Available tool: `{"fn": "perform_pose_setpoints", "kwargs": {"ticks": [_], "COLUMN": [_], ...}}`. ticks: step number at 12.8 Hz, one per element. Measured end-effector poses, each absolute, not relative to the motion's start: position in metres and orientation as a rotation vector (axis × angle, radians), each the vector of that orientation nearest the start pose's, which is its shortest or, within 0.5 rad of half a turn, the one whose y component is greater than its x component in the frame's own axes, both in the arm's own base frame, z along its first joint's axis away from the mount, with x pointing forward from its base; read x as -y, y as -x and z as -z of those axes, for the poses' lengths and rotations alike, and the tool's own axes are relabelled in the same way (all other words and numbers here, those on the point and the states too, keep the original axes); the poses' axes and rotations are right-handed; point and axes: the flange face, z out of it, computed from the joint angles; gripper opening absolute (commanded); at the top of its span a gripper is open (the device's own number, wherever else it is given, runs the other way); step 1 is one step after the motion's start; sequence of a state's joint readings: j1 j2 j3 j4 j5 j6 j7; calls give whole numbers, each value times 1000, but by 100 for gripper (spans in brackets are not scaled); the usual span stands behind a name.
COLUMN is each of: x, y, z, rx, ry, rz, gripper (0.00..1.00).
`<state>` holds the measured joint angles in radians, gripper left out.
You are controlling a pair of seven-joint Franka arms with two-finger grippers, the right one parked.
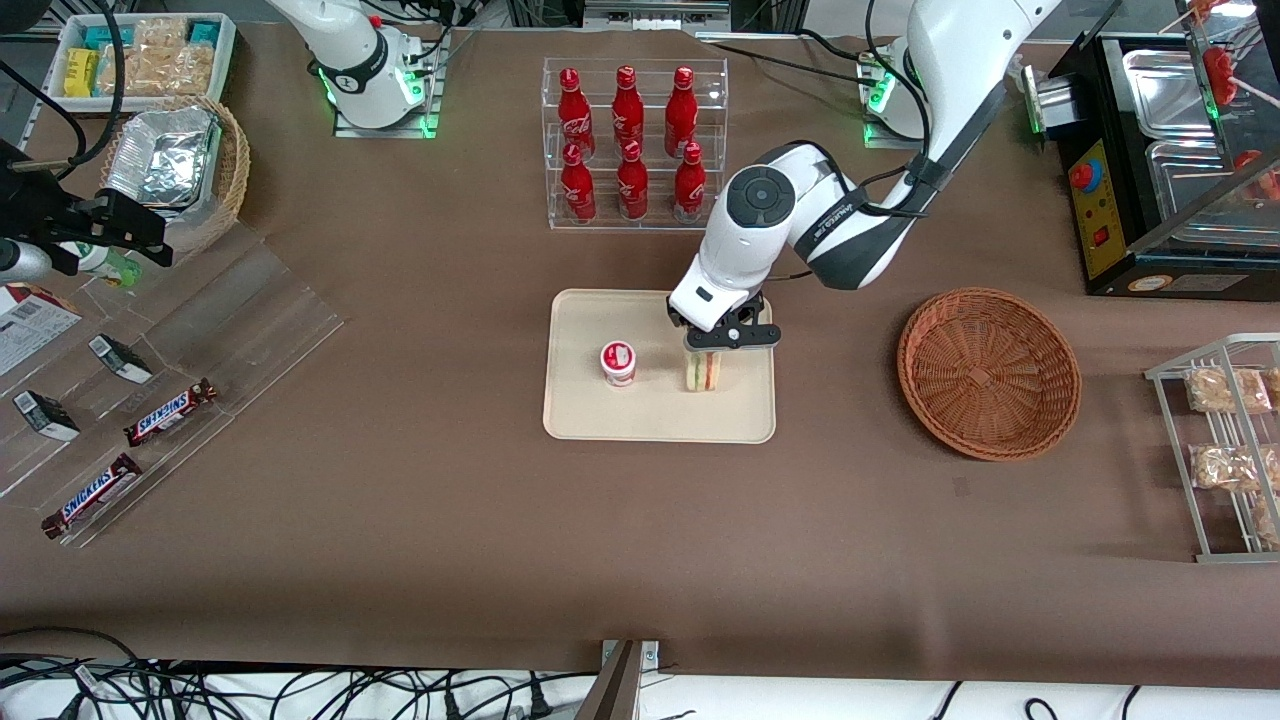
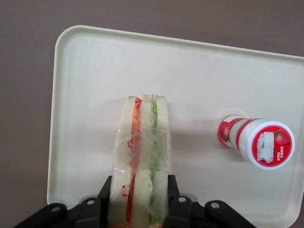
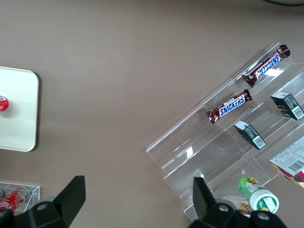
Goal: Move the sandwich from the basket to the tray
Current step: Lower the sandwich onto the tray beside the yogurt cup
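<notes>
Sandwich (image 2: 140,156) upright between closed fingers (image 2: 105,192), seemingly touching tray (image 2: 85,71), cup (image 2: 259,140) beside.

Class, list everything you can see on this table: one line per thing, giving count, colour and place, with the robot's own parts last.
sandwich: one, pale bread with green and red filling, over the tray, held in the tool.
tray: one, cream, mid-table.
cup: one, red and white, on the tray beside the sandwich.
basket: one, reddish-brown wicker, nothing in it, toward the working arm's end.
bottles: six, red, in a clear rack farther from the front camera than the tray.
Snickers bars: two, brown, on clear shelves toward the parked arm's end.
foil packs: silver, in a paler wicker basket.
tool: one, black fingers, shut on the sandwich above the tray.
</notes>
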<state>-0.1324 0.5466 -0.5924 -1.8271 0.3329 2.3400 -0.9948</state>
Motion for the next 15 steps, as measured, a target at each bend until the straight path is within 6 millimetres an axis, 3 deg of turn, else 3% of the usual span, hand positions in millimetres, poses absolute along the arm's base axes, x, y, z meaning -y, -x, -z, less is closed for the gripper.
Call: {"fn": "perform_pose_setpoints", "kwargs": {"ticks": [4, 8, 15], "x": [402, 400, 400], "y": [-514, -506, -504], "z": [-282, -267, -256], "rx": [246, 250, 268], "ry": [3247, 3219, 3223], "rz": [88, 181, 177], "gripper": [47, 47, 47]}}
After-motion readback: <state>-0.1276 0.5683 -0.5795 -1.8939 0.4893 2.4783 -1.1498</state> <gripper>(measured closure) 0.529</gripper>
